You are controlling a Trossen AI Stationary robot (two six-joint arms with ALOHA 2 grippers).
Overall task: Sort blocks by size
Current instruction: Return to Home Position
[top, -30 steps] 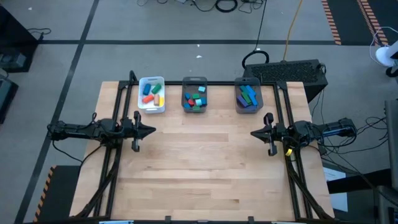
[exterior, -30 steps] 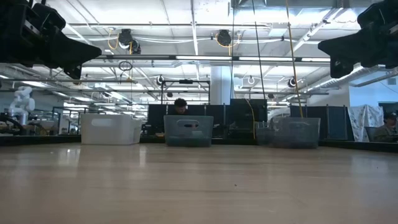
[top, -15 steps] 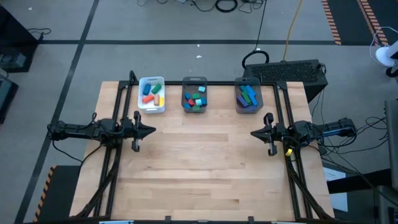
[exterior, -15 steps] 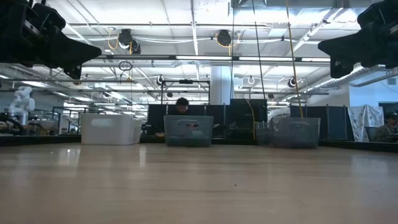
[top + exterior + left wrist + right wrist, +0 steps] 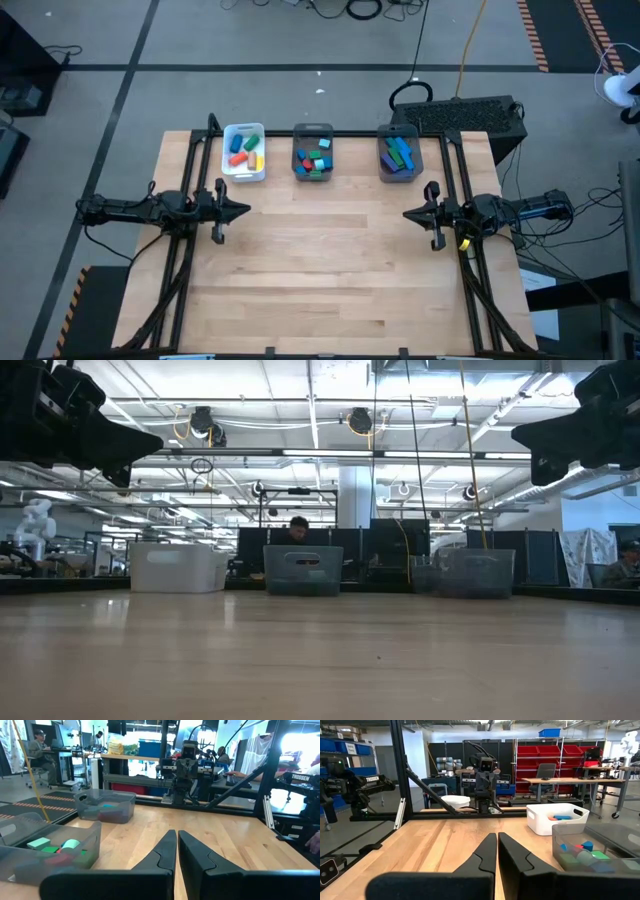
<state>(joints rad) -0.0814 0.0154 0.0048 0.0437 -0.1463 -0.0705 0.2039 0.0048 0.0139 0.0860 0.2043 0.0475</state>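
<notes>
The blocks lie in three containers along the table's far edge: mid-length ones in the white tray point(image 5: 244, 152), short ones in the middle grey bin point(image 5: 313, 154), long bars in the right grey bin point(image 5: 399, 154). My left gripper point(image 5: 246, 210) hovers shut and empty at the table's left side. My right gripper point(image 5: 407, 213) hovers shut and empty at the right side. Each points toward the table's middle, above the wood.
The bare wooden tabletop point(image 5: 330, 270) stretches between the two arms and toward the near edge. Black frame rails point(image 5: 190, 260) run along the table's left and right sides. A person point(image 5: 297, 528) sits beyond the table in the room behind.
</notes>
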